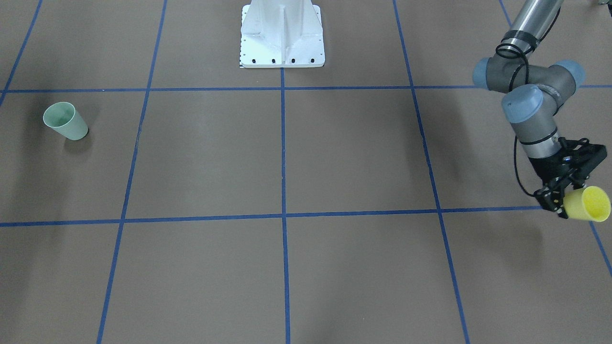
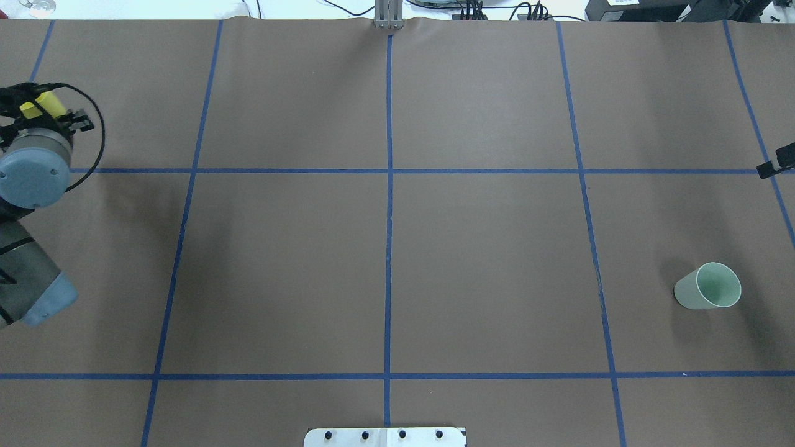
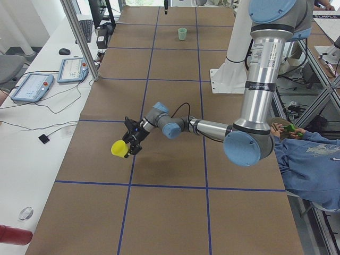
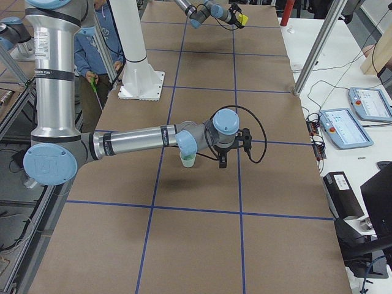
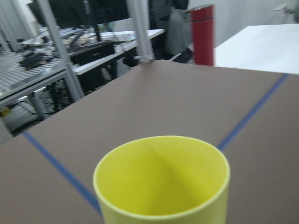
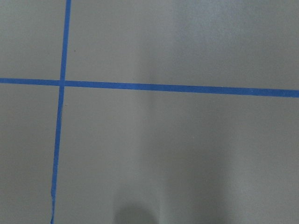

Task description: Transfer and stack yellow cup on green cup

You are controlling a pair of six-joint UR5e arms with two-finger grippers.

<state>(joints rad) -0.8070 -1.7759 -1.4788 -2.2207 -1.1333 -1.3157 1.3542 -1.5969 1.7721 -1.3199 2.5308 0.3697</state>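
The brown table (image 2: 484,248), marked into squares with blue tape (image 2: 389,248), fills the overhead view. The left arm (image 1: 530,95) reaches out over the table's far left end. The right arm (image 4: 122,142) stretches low across the right end.

The left gripper (image 1: 557,203) hangs above the table with its jaws clamped on the yellow cup (image 1: 585,204) near the cup's base. The right gripper (image 4: 222,162) points down at the table near the green cup (image 2: 708,287), apart from it. Only a sliver of it reaches the overhead view and its own camera shows just tabletop, but its jaws stand wide open.

The yellow cup is held off the surface, tipped on its side. Its long axis lies nearly level and its open mouth points outward, away from the gripper and the robot. The green cup stands upright on the table on the robot's right side, mouth up, well apart from the yellow one.
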